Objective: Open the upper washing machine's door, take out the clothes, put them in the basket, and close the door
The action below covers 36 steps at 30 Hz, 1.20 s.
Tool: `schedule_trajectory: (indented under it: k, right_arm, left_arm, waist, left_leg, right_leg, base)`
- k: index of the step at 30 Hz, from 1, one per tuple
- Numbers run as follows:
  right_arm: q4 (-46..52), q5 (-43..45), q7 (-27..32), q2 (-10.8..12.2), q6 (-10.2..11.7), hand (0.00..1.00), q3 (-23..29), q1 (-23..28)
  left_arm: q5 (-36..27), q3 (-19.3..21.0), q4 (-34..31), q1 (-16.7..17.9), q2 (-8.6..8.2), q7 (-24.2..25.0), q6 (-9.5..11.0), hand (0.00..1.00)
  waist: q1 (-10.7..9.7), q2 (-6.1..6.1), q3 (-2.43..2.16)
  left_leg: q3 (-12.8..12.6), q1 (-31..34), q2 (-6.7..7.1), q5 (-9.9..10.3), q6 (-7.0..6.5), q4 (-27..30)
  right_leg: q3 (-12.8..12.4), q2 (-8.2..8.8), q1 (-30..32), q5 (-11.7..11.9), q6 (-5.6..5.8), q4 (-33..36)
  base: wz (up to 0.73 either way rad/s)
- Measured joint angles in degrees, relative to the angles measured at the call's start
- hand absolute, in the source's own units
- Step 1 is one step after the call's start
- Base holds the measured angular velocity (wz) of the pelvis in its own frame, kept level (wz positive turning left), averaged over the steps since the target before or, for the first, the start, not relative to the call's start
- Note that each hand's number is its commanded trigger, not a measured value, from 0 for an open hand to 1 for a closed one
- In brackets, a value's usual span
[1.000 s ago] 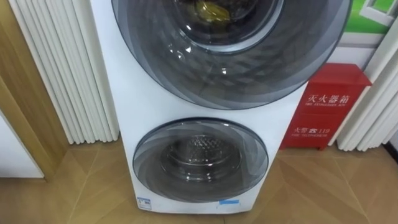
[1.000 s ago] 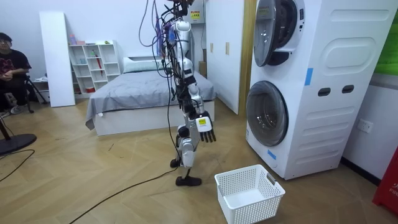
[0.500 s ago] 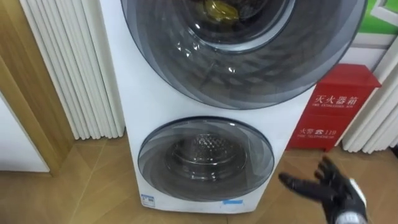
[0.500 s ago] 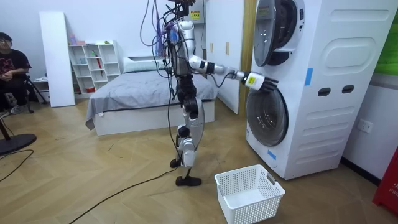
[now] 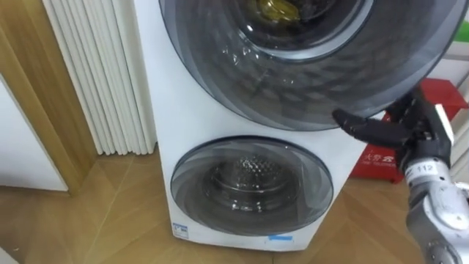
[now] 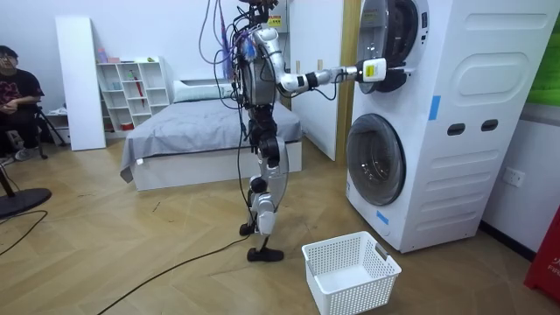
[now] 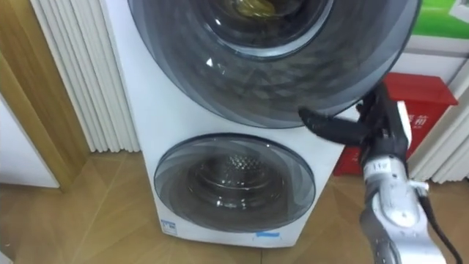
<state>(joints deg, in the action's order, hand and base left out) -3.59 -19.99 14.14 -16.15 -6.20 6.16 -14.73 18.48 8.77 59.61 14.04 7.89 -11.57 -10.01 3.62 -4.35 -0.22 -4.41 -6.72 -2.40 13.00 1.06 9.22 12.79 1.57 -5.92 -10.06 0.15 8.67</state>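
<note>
Door-opening step: right hand (image 5: pixel 414 130), fingers straight and apart, at the upper door (image 5: pixel 308 81) rim; next move, probably, hooking and swinging it wide.

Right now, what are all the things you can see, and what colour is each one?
washer: one, white, a two-drum stack facing the robot
upper door: one, dark grey glass, top drum
lower door: one, dark grey glass, bottom drum
cloth: one, yellow, behind the upper door's glass
box: one, red, right of the washer
curtain: one, white, left of the washer
basket: one, white, on the floor by the washer
bed: one, grey, behind the robot
shelf: one, white, beside the bed
person: one, dark top, seated at the room view's left
right hand: one, black fingers straight, at the upper door's lower right edge
</note>
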Motion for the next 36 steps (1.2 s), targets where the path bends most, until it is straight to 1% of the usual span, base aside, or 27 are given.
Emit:
schedule_trajectory:
  k: [3, 6, 10, 11, 13, 17, 19, 22, 25, 27, 28, 30, 33, 35, 36]
  right_arm:
    - [0.00, 0.02, 0.32, -0.01, -0.14, 0.00, -0.02, -0.42]
    - [-0.24, -0.07, 1.14, -0.16, -0.90, 0.00, -0.30, -1.60]
    - [-2.91, -1.21, 1.35, -2.78, -1.43, 0.00, -0.39, -5.08]
    - [-3.14, -1.22, 1.48, -3.37, -1.44, 0.00, -0.33, -5.39]
    - [-3.18, -1.75, 1.48, -4.12, -1.44, 0.00, -0.34, -5.57]
    - [-4.69, -3.75, 1.44, -4.48, -1.42, 0.00, -0.35, -7.40]
    - [-4.81, -4.55, 1.47, -4.72, -1.42, 0.00, -0.35, -7.61]
    - [-4.55, -3.99, 1.32, -4.74, -1.42, 0.00, -0.38, -7.63]
    - [-3.49, -3.96, 1.36, -4.73, -1.50, 0.00, -0.38, -7.62]
    - [-1.64, -3.94, 1.37, -4.73, -2.49, 0.00, -0.38, -7.57]
    - [0.10, -3.94, 1.37, -4.73, -3.32, 0.00, -0.41, -7.50]
    - [2.18, -3.37, 1.36, -4.73, -3.90, 0.00, -0.81, -7.42]
    - [6.61, -1.99, 1.28, -4.73, -3.91, 0.00, -1.08, -5.53]
    - [12.35, -1.69, 0.85, -4.70, -3.89, 0.00, -1.60, -2.32]
    - [13.64, -1.69, 0.69, -4.69, -3.85, 0.00, -2.11, -1.41]
  left_arm:
    - [0.00, 0.00, 0.02, 0.02, 0.01, 0.92, -0.26, 0.00]
    - [0.00, -0.01, 0.02, 0.02, 0.08, 1.09, -0.45, 0.00]
    - [0.23, -0.04, -0.05, -0.12, 0.18, 1.10, -0.43, 0.00]
    - [0.23, -0.08, -0.06, 0.03, 0.20, 1.14, -0.45, 0.00]
    - [0.23, -0.21, -0.08, 0.24, 0.26, 1.17, -0.45, 0.00]
    - [0.28, -1.27, -0.53, 0.27, 0.88, 1.23, -0.36, 0.00]
    - [0.38, -1.63, -0.81, 0.26, 1.14, 1.24, -0.21, 0.00]
    - [0.87, -1.72, -1.42, 0.19, 1.33, 1.27, -0.15, 0.00]
    - [0.95, -1.73, -1.46, 0.07, 1.67, 1.32, 0.03, 0.00]
    - [0.99, -1.95, -1.46, 0.21, 1.97, 1.33, -0.03, 0.00]
    - [0.97, -2.11, -1.46, 0.34, 2.08, 1.33, -0.05, 0.00]
    - [0.96, -2.24, -1.46, 0.61, 2.22, 1.30, -0.08, 0.00]
    - [1.38, -2.24, -1.24, 0.59, 2.23, 1.21, 0.10, 0.00]
    - [1.36, -2.26, -0.96, 0.65, 2.23, 1.21, 0.10, 0.00]
    - [1.33, -2.30, -0.98, 0.76, 2.23, 1.20, 0.10, 0.00]
  waist:
    - [0.08, -0.05, 0.07]
    - [0.13, -0.26, 0.23]
    - [0.10, -1.07, 0.65]
    - [0.08, -1.29, 0.53]
    - [0.08, -1.40, 0.46]
    - [0.07, -1.39, 0.45]
    - [0.16, -1.40, 0.45]
    - [0.83, -1.42, 0.41]
    - [0.89, -1.39, 0.38]
    - [0.61, -1.30, 0.33]
    - [0.47, -1.18, 0.27]
    - [-0.05, -1.06, 0.20]
    - [-0.21, -0.92, 0.09]
    - [-0.21, -0.54, -0.21]
    - [-0.23, -0.43, -0.28]
  left_leg:
    - [0.00, 0.15, 0.00, 0.00, 0.00, -0.01]
    - [0.38, 0.39, 0.00, 0.00, 0.00, -0.01]
    - [0.64, 1.44, -0.01, -0.01, -0.02, 0.21]
    - [0.78, 1.66, -0.01, -0.02, -0.02, 0.32]
    - [0.94, 1.81, -0.01, -0.02, -0.02, 0.39]
    - [0.95, 1.94, -0.07, -0.02, -0.02, 0.41]
    - [0.94, 1.95, -0.07, -0.02, -0.02, 0.39]
    - [0.90, 1.90, -0.07, -0.02, -0.02, 0.37]
    - [0.93, 1.90, -0.07, -0.02, -0.02, 0.37]
    - [0.92, 2.08, -0.09, -0.02, -0.02, 0.37]
    - [0.92, 2.28, -0.11, -0.02, -0.02, 0.37]
    - [0.94, 2.29, -0.14, -0.02, -0.01, 0.37]
    - [0.93, 1.98, -0.22, -0.02, -0.01, 0.32]
    - [0.89, 1.46, -0.29, -0.02, -0.01, 0.32]
    - [0.95, 1.24, -0.30, -0.02, -0.01, 0.32]
  right_leg:
    - [0.06, 0.00, 0.14, 0.00, 0.00, 0.00]
    - [0.37, -0.01, 0.33, 0.00, 0.00, 0.01]
    - [0.89, 0.03, 1.34, 0.00, 0.00, 0.12]
    - [1.08, 0.05, 1.44, 0.00, -0.01, 0.13]
    - [1.16, 0.03, 1.47, 0.00, -0.01, 0.16]
    - [1.12, -0.04, 1.62, 0.01, -0.02, 0.16]
    - [1.00, -0.05, 1.71, 0.01, -0.02, 0.16]
    - [0.02, -0.18, 2.10, 0.01, -0.02, 0.20]
    - [-0.07, -0.17, 2.22, 0.01, -0.02, 0.21]
    - [-0.19, -0.18, 2.50, 0.01, -0.02, 0.21]
    - [-0.36, -0.19, 2.88, 0.01, -0.02, 0.32]
    - [-0.55, -0.24, 3.06, 0.01, -0.02, 0.41]
    - [-1.20, -0.42, 3.00, 0.01, -0.02, 0.42]
    - [-2.04, -0.60, 2.88, 0.03, -0.05, 0.46]
    - [-2.21, -0.62, 2.73, 0.03, -0.05, 0.51]
  base:
    - [-0.01]
    - [-0.01]
    - [0.00]
    - [0.03]
    - [0.03]
    - [0.00]
    - [-0.03]
    - [-0.13]
    - [-0.08]
    - [-0.09]
    - [-0.15]
    - [-0.15]
    - [-0.16]
    - [-0.18]
    - [-0.21]
